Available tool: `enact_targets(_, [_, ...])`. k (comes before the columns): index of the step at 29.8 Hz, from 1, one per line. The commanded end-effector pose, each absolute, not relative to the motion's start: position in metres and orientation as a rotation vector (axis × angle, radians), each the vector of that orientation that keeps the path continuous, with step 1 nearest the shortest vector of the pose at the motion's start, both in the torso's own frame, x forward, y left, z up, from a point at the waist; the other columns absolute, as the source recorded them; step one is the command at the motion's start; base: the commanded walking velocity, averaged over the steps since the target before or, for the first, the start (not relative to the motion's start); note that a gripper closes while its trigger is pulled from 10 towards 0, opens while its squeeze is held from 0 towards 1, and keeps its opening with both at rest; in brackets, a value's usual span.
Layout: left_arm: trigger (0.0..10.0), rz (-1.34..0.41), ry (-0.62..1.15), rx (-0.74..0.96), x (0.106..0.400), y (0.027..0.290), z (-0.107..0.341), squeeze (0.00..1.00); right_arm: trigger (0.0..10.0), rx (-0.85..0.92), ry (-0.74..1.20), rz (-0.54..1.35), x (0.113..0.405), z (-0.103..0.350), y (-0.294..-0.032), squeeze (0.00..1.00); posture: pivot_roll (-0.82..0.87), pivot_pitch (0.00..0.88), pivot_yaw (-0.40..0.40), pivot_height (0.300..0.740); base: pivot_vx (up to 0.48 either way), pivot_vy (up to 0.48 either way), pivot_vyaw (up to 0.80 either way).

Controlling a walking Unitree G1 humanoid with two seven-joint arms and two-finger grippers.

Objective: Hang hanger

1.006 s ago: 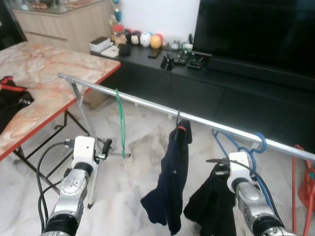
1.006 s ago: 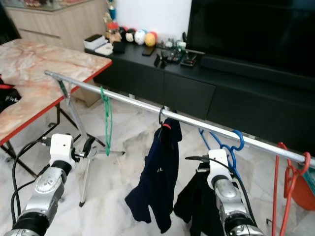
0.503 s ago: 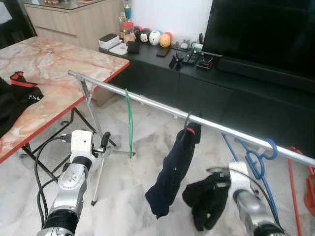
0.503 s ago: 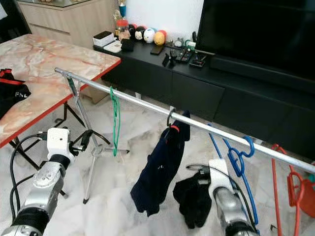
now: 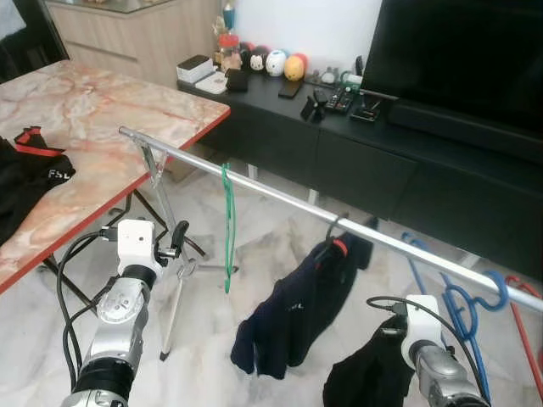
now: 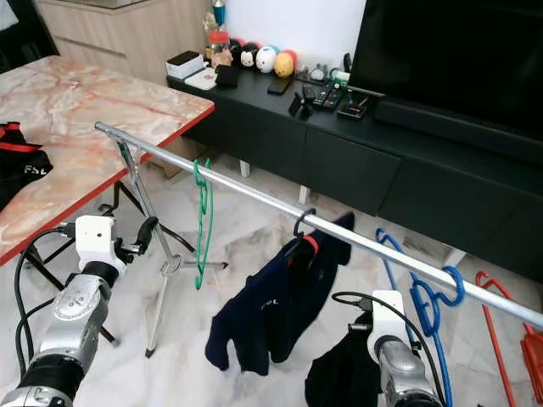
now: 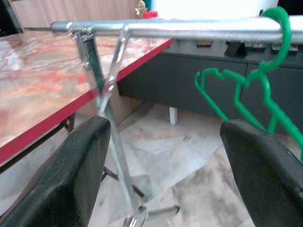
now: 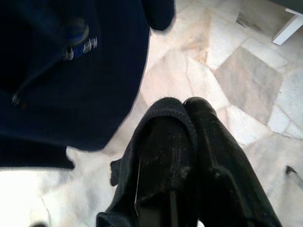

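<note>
Rail: a metal bar [image 5: 280, 200] runs past the corner of the marble worktop [image 5: 93, 127], carrying hangers by their hooks.
Green hanger [image 5: 227, 222]: empty, near the rail's worktop end.
Navy garment [image 5: 297, 309]: hangs at mid-rail on its hanger.
Right end effector [image 8: 163, 208]: low, below the rail, clamped on a black garment [image 5: 373, 377]; whether a hanger sits inside it is hidden.
Left end effector [image 7: 165, 156]: fingers apart, empty, aimed at the rail's stand.
Judgement: the black piece awaits hanging.
</note>
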State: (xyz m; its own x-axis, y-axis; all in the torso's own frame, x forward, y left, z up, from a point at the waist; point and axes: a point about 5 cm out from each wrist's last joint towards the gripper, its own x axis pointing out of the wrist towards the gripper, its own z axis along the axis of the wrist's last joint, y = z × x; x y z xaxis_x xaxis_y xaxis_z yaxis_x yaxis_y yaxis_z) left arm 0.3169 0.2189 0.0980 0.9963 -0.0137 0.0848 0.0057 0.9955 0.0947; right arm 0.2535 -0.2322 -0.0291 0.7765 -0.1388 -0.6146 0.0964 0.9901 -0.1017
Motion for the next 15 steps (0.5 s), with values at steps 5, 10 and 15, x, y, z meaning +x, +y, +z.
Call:
enact_targets(5, [10.0,-0.030,-0.109,0.086,0.316,0.217,0.103,0.00,10.0,-0.071,0.661,-0.148,0.253,-0.027,-0.239,0.00,0.03,0.000,-0.007,0.740,0.204,0.000,0.00])
enact_targets(10, [10.0,-0.050,-0.125,0.074,0.313,0.214,0.104,0.00,10.0,-0.072,0.660,-0.150,0.253,-0.027,-0.240,0.00,0.03,0.000,-0.006,0.740,0.000,0.000,0.00])
enact_targets(15, [10.0,-0.113,-0.067,0.042,0.307,0.211,0.098,0.00,10.0,-0.073,0.659,-0.151,0.253,-0.027,-0.240,0.00,0.03,0.000,-0.004,0.740,0.000,0.000,0.00])
